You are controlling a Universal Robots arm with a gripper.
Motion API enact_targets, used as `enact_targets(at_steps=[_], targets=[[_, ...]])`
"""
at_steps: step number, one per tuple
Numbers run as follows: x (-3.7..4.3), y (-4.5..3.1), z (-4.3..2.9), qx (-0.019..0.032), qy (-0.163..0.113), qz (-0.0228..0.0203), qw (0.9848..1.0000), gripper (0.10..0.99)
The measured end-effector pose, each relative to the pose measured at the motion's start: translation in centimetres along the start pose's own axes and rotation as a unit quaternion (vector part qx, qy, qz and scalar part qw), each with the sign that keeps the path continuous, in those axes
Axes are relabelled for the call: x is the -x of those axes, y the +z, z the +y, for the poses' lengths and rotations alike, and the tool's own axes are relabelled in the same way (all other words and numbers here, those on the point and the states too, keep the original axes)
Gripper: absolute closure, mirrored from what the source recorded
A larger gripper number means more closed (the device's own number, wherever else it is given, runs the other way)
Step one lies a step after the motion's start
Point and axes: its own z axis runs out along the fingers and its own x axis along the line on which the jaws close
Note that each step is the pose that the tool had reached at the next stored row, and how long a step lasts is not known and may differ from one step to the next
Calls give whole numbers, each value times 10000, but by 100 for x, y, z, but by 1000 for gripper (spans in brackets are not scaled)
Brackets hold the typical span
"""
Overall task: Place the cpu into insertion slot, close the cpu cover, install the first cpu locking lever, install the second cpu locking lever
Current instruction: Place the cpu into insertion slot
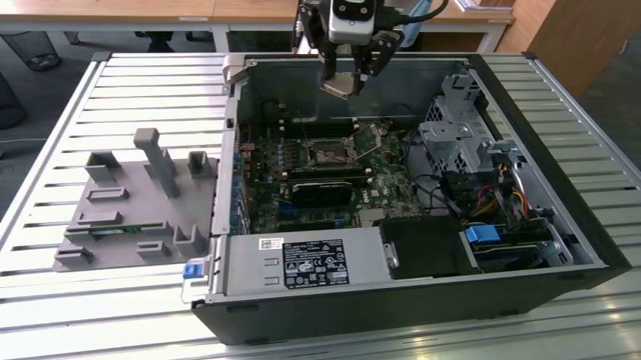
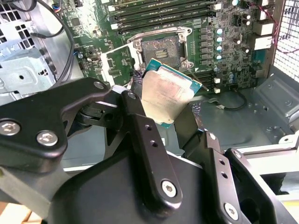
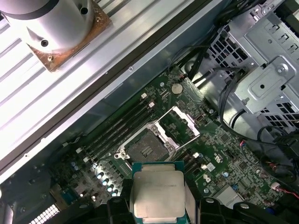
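The gripper [image 1: 347,79] is clamped on the cpu [image 2: 164,95], squeezing it from two sides. The cpu is up in the air, well above the slot [image 3: 145,148], and it touches nothing else. From the cpu, the slot lies down and a bit ahead, on the green board [image 3: 219,144] inside the case [image 1: 401,307]. The cpu is tipped (its grey face is not flat like the slot). The slot is bare, with nothing in it. The cover [image 3: 181,125] is swung open and stands just beside the slot, so the way down looks free to me.
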Motion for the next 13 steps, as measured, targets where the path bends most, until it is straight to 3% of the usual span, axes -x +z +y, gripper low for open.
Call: enact_targets(at_steps=[13], targets=[[0,0,0,4,268,-22,9996,561]])
